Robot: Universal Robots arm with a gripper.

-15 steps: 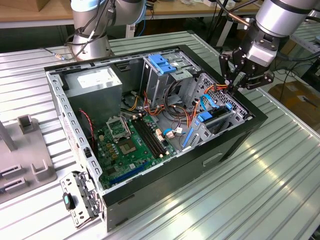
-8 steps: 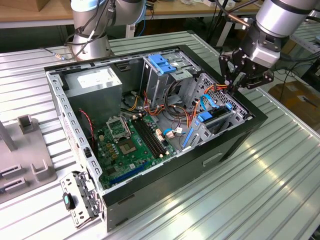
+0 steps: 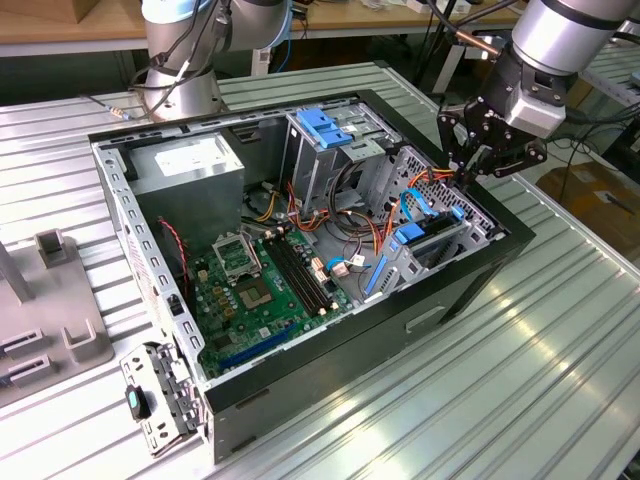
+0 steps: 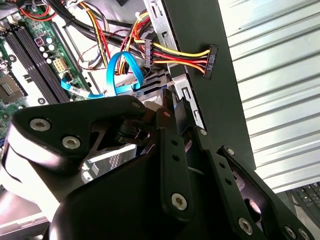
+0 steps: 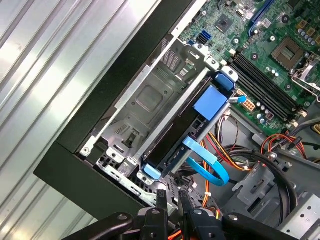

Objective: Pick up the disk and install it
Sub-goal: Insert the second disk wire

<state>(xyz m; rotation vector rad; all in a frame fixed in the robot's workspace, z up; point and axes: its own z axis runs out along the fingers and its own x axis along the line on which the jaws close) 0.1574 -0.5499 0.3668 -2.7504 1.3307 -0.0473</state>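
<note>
Gripper: black metal linkage type with bolted plates, hung from a silver arm above the front corner of the open computer case on the exterior view's right. In the first wrist view its two slim fingertips stood close together with nothing between them, only a narrow slot apart, above the drive cage.

Disk: seated edge-on in the perforated sheet-metal drive cage beside the case's black front wall; dark flat body carried in a blue plastic rail frame, with a blue tab at the middle and rounded blue clips at either end. Its label face could not be seen. In the exterior view it appeared as a dark slab with blue fittings just below the gripper.

Cables: a flat blue ribbon cable curled beside the disk; in the second wrist view a red, yellow and black wire bundle ended in a black connector hanging loose against the case wall.

Motherboard: green, with long black memory slots, lying flat in the case floor.

Blue bracket: topped the upper metal bay in the exterior view.

Table: ribbed aluminium slats.

Much of the second wrist view was blocked by the gripper's own black body.
</note>
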